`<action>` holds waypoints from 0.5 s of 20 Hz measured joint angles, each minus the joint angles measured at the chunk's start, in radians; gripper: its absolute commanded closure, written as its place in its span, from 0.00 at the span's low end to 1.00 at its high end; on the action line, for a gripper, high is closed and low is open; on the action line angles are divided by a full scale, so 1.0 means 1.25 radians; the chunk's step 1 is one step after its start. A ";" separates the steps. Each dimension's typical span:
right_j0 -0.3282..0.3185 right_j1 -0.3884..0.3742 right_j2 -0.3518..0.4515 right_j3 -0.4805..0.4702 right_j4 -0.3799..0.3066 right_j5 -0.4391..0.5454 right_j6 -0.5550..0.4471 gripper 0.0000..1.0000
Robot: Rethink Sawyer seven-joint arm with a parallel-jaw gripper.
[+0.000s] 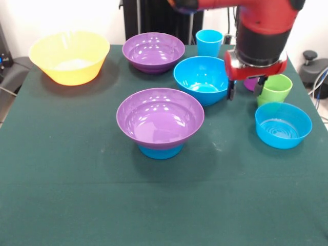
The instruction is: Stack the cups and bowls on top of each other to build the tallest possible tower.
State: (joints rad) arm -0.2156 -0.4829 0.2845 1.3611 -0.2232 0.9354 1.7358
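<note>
A table covered in dark green cloth (61, 169) fills most of the scene, in front of a pale wall (61, 15).

The green cloth looks matte, with soft shadows and even indoor light. Behind the table a plain whitish wall runs across the top. A black upright panel (154, 15) stands at top centre. Dark equipment (7, 61) sits at the left edge, and a grey wheeled base (313, 69) at the right.
</note>
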 measured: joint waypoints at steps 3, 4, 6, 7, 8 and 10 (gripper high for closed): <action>-0.047 0.020 0.045 0.000 -0.001 0.011 -0.022 0.00; -0.057 0.024 0.056 0.000 -0.002 0.015 -0.030 0.00; -0.074 0.031 0.076 -0.001 -0.004 0.026 -0.049 0.00; -0.080 0.035 0.086 -0.002 -0.005 0.032 -0.058 0.00; -0.081 0.035 0.087 -0.003 -0.006 0.033 -0.060 0.00; -0.090 0.043 0.107 -0.006 -0.012 0.040 -0.081 0.00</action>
State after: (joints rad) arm -0.3280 -0.4294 0.4177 1.3537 -0.2383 0.9853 1.6344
